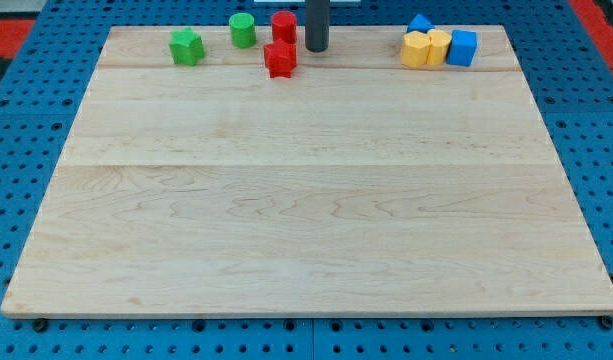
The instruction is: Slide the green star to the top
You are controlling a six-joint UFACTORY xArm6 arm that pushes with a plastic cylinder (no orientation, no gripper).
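The green star point(186, 46) lies near the view's top left of the wooden board point(306, 200). A green cylinder point(243, 30) stands to its right, close to the top edge. A red cylinder point(284, 27) and a red star point(280, 60) sit just right of that. My tip point(317, 47) is at the top centre, right beside the red cylinder and above-right of the red star, well to the right of the green star.
At the view's top right a cluster holds two yellow blocks point(415, 50) point(438, 46), a blue cube point(463, 48) and a blue block point(420, 24) behind them. Blue perforated table surrounds the board.
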